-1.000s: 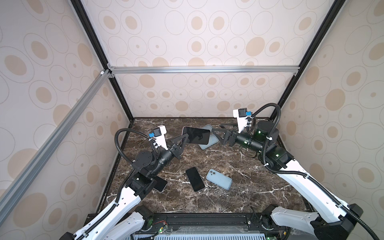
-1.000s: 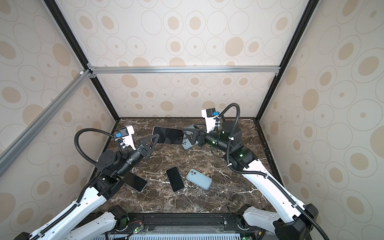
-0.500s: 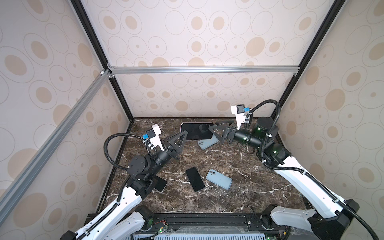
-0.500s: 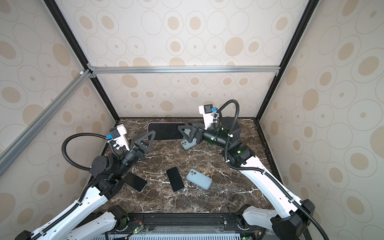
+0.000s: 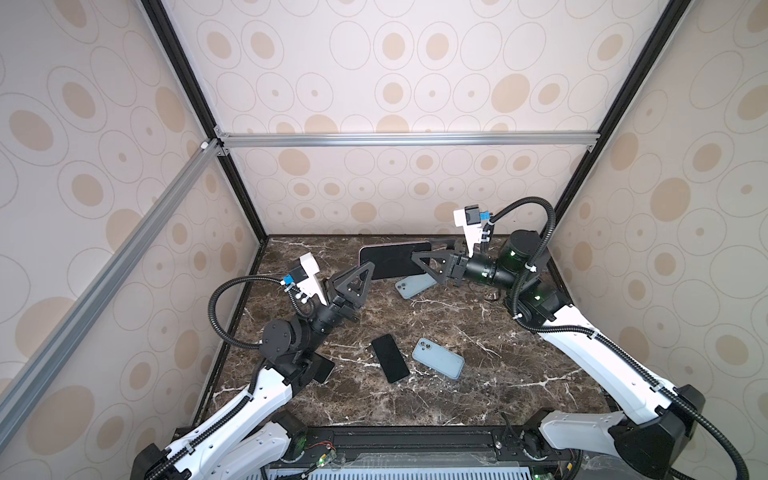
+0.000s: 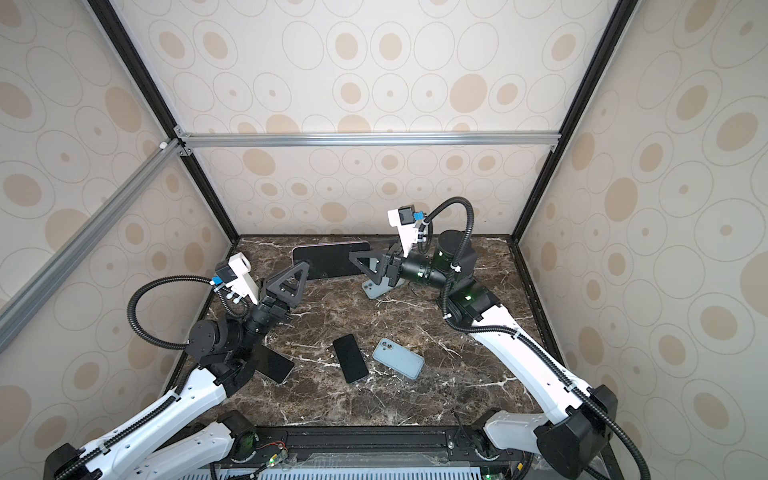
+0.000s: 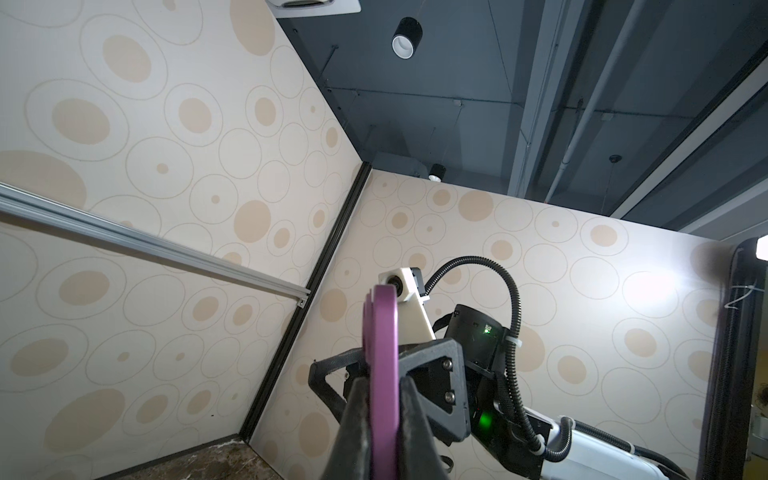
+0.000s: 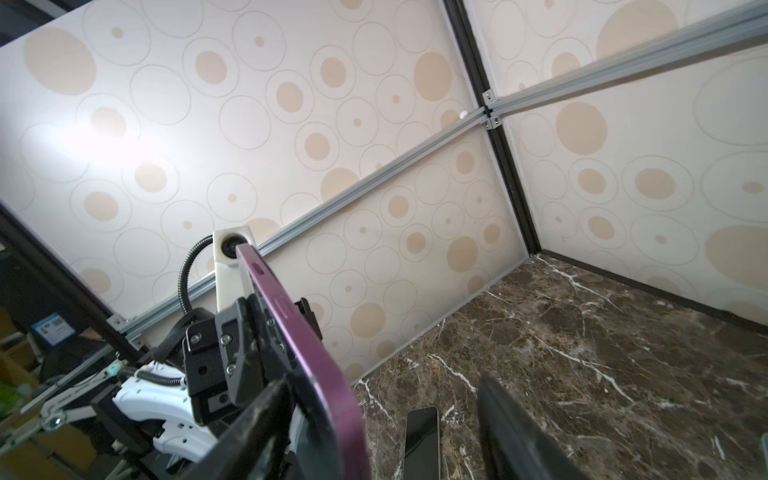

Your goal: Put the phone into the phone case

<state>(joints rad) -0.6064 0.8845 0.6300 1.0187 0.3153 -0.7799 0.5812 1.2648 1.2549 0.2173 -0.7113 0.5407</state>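
Left wrist view: left gripper fingers clamped on phone, purple rim seen edge-on. Both top views: dark face up, long side level, held aloft near the light-blue phone case. Right gripper fingers apart, straddling the phone's other end.

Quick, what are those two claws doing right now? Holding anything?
Left gripper: closed, clamping one end of the purple phone.
Right gripper: open, jaws either side of the phone's other end, not clamped on it.
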